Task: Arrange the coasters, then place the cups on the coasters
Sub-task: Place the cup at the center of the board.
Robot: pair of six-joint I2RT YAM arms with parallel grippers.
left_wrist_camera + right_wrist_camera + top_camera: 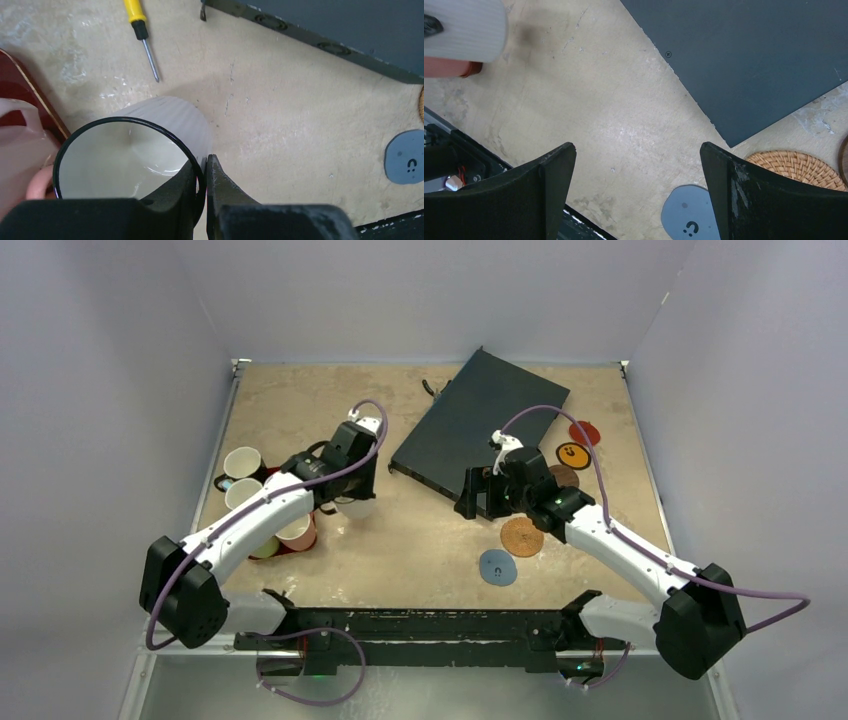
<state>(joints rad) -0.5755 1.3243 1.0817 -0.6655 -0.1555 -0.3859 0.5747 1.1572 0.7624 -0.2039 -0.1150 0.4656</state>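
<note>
While the left gripper (206,162) pinches the rim of the pale ribbed cup (165,120), one finger inside and one outside, the right gripper (638,150) hangs with its jaws spread wide and nothing between them. The held cup is just beside the dark red tray (25,90) and the pink cup (20,145), well apart from the coasters. Below the right gripper lie the blue-grey coaster (684,215) and the woven tan coaster (794,167), near a dark flat panel (749,60).

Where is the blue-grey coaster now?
Top view: the blue-grey coaster lies on the table, right of centre near the front edge, just left of and nearer than the tan woven coaster.
</note>
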